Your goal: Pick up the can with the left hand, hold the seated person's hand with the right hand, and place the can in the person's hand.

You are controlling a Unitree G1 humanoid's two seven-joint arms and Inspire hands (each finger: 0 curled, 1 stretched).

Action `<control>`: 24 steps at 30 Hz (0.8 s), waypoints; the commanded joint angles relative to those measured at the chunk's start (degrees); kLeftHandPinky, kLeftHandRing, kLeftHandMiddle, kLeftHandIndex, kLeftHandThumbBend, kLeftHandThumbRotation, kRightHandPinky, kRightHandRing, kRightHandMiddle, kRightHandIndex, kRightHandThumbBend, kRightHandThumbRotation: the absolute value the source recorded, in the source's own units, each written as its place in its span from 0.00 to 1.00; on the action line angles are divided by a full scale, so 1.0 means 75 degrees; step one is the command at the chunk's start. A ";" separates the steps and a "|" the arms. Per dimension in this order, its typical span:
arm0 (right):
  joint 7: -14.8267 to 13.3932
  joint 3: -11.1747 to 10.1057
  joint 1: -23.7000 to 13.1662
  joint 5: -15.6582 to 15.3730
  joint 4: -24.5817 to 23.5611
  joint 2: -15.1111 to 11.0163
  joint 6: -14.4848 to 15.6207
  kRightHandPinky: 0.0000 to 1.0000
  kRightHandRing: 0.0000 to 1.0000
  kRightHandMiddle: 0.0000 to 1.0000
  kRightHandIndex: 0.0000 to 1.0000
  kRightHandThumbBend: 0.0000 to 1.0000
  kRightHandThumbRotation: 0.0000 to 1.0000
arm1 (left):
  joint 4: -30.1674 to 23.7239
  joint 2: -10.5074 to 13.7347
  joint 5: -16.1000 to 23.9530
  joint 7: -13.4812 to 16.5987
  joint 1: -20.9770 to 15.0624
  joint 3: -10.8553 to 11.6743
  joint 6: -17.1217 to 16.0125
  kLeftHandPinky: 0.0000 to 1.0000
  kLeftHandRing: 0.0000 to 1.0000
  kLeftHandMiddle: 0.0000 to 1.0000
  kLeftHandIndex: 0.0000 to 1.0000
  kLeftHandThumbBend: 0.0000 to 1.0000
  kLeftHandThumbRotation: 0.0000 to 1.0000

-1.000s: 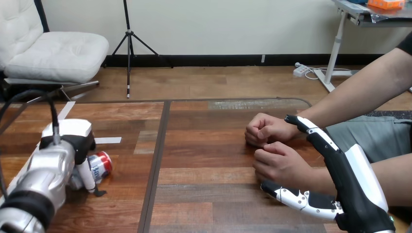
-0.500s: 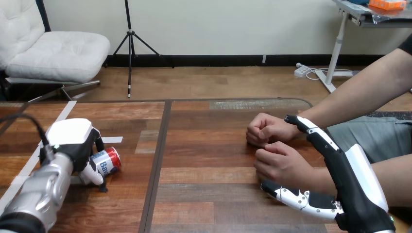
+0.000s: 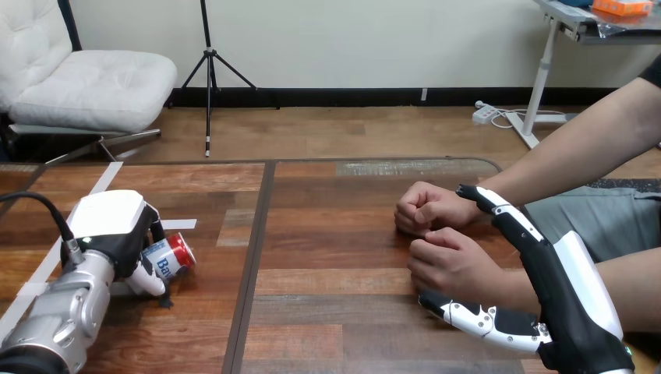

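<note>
Fingers (image 3: 148,279) of left hand (image 3: 113,222) curled round can (image 3: 173,254) at view's left; can tilted, red end toward centre, on or just over surface (image 3: 335,257), can't tell which. Right hand (image 3: 573,296) fingers (image 3: 507,214) straight, gripping nothing: person's nearer hand (image 3: 448,261), a fist, sits btwn them & thumb (image 3: 475,315); farther fist (image 3: 425,206) beside fingertips. Wide bare stretch btwn can & fists, crossed by dark seam (image 3: 251,257). White tape (image 3: 175,224) just behind can; surface's far edge well beyond.
</note>
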 commanded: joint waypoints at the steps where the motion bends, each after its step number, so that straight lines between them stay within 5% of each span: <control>1: -0.0023 -0.0076 -0.0473 0.0098 -0.0068 -0.0146 -0.0112 0.89 0.91 0.92 0.88 0.75 0.27 | 0.0016 -0.0101 -0.0085 0.0288 -0.0313 0.0121 -0.0137 0.43 0.47 0.53 0.53 0.73 0.00; 24: -0.0086 -0.0048 -0.0477 -0.0024 -0.0066 -0.0113 -0.0079 0.89 0.90 0.91 0.87 0.76 0.29 | 0.0054 -0.0166 -0.0139 0.0521 -0.0282 0.0157 -0.0345 0.45 0.48 0.53 0.54 0.77 0.00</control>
